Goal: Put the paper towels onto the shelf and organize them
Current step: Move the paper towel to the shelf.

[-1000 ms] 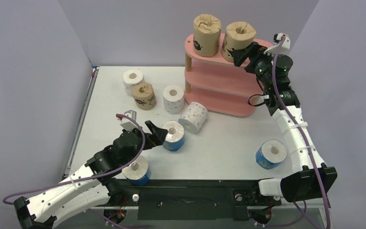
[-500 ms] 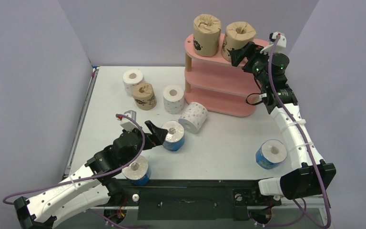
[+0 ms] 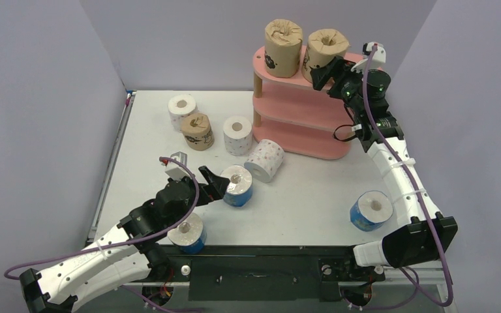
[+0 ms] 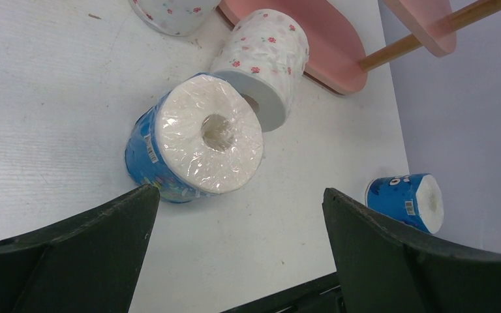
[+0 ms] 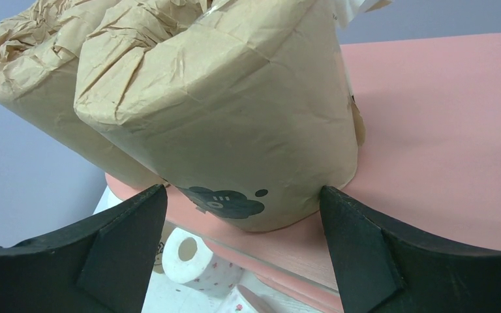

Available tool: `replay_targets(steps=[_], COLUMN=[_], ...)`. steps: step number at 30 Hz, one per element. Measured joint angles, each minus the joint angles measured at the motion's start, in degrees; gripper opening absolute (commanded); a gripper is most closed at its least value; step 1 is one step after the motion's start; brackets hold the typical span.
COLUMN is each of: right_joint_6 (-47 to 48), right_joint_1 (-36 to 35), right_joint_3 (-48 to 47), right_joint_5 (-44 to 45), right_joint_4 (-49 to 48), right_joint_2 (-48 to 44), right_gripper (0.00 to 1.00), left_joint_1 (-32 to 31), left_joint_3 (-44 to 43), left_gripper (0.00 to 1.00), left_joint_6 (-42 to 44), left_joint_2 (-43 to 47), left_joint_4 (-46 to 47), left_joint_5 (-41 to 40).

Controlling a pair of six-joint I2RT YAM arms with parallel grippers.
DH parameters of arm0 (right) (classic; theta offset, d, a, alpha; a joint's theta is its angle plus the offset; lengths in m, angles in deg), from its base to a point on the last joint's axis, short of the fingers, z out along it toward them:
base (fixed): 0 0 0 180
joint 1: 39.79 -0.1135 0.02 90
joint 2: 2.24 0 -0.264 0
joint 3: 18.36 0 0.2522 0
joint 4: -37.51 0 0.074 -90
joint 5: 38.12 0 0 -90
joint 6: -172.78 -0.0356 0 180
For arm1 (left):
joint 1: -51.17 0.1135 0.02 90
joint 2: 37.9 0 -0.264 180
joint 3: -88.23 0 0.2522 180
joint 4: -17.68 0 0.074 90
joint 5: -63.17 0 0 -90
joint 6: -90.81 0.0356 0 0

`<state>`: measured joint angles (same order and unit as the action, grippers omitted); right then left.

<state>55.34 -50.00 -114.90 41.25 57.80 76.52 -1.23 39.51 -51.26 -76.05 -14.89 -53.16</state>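
The pink shelf (image 3: pixel 298 124) stands at the back right. Two brown rolls (image 3: pixel 282 39) (image 3: pixel 327 49) stand on its top board. My right gripper (image 3: pixel 324 70) is open at the base of the right brown roll (image 5: pixel 235 117), one jaw at each side; the roll rests on the top board (image 5: pixel 443 117). My left gripper (image 3: pixel 212 182) is open and empty just short of an upright blue roll (image 3: pixel 237 186) (image 4: pixel 196 140). A third brown roll (image 3: pixel 197 131) and two upright white rolls (image 3: pixel 182 109) (image 3: pixel 237 135) stand on the table; one white roll (image 3: pixel 265 160) lies on its side.
A blue roll (image 3: pixel 188 233) stands at the front edge by my left arm. Another blue roll (image 3: pixel 370 210) stands at the front right beside my right arm. The shelf's middle and bottom boards hold nothing. Grey walls close in the table's sides and back.
My right gripper has moved a little left and up along the top board, closer around the right brown roll. The left arm and the rolls on the table have not moved.
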Motion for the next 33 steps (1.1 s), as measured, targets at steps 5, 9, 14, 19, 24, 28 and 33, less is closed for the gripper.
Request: replay_targets(steps=[5, 9, 14, 19, 24, 28, 33], right_joint_6=[0.1, 0.2, 0.2, 0.3, 0.3, -0.9, -3.8], right_joint_1=[-0.8, -1.3, -1.6, -1.6, -1.4, -1.1, -1.9], right_joint_3=[-0.5, -0.6, -0.8, -0.8, -1.1, 1.5, 3.9], right_joint_5=[0.2, 0.2, 0.3, 0.6, 2.0, 4.8, 8.9], right_joint_4=[0.1, 0.5, 0.9, 1.1, 3.1, 5.9, 10.1], right_joint_2=[0.7, 0.8, 0.8, 0.8, -0.3, -7.1, -20.1], right_gripper=[0.82, 0.82, 0.82, 0.82, 0.85, 0.88, 0.89], left_joint_1=[0.0, 0.0, 0.0, 0.0, 0.0, 0.0, 0.1], left_joint_3=[0.0, 0.0, 0.0, 0.1, 0.2, 0.2, 0.1], left_gripper=[0.96, 0.96, 0.96, 0.96, 0.96, 0.96, 0.96], left_joint_6=[-0.1, -0.1, -0.1, -0.1, -0.1, -0.1, -0.1], left_joint_2=[0.0, 0.0, 0.0, 0.0, 0.2, 1.4, 2.8], left_joint_4=[0.0, 0.0, 0.0, 0.0, -0.7, -2.8, -5.5], left_joint_5=[0.0, 0.0, 0.0, 0.0, -0.3, -2.3, -6.6])
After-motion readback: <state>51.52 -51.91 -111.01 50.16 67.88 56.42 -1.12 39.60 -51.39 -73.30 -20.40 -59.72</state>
